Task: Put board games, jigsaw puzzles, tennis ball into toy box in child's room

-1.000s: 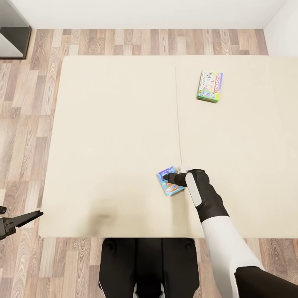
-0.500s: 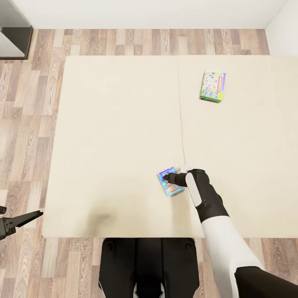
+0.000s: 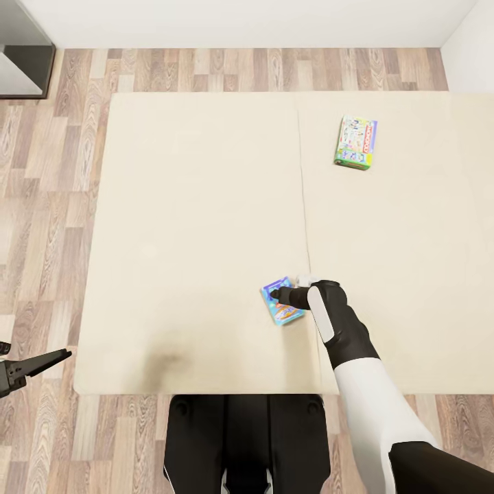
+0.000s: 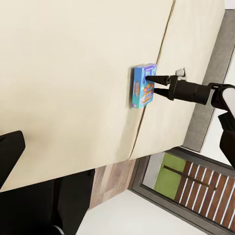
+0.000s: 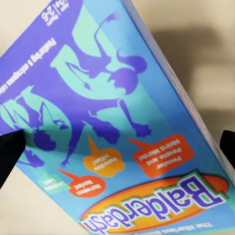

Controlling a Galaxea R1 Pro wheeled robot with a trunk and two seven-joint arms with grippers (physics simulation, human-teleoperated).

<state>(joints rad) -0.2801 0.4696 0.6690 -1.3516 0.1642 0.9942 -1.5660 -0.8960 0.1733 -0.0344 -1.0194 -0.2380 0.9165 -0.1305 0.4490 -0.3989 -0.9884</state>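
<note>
The blue-purple board game is held at one edge by my right gripper, which is shut on it over the near part of the beige bed. The left wrist view shows the same box with the right gripper's fingers straddling its edge. Its "Balderdash" cover sits close up between the fingertips in the right wrist view. A second board game, green-edged and pale blue, lies flat on the bed's far right part. My left gripper hangs open over the floor at the bed's near left corner.
Wood-plank floor runs along the bed's left and far sides. A dark cabinet stands at the far left corner by the white wall. My black base is against the bed's near edge. A seam divides the mattress.
The whole picture has shifted a little, with bed and green-edged game sliding right, so the camera moved. My right gripper and the blue-purple game keep their place in the view.
</note>
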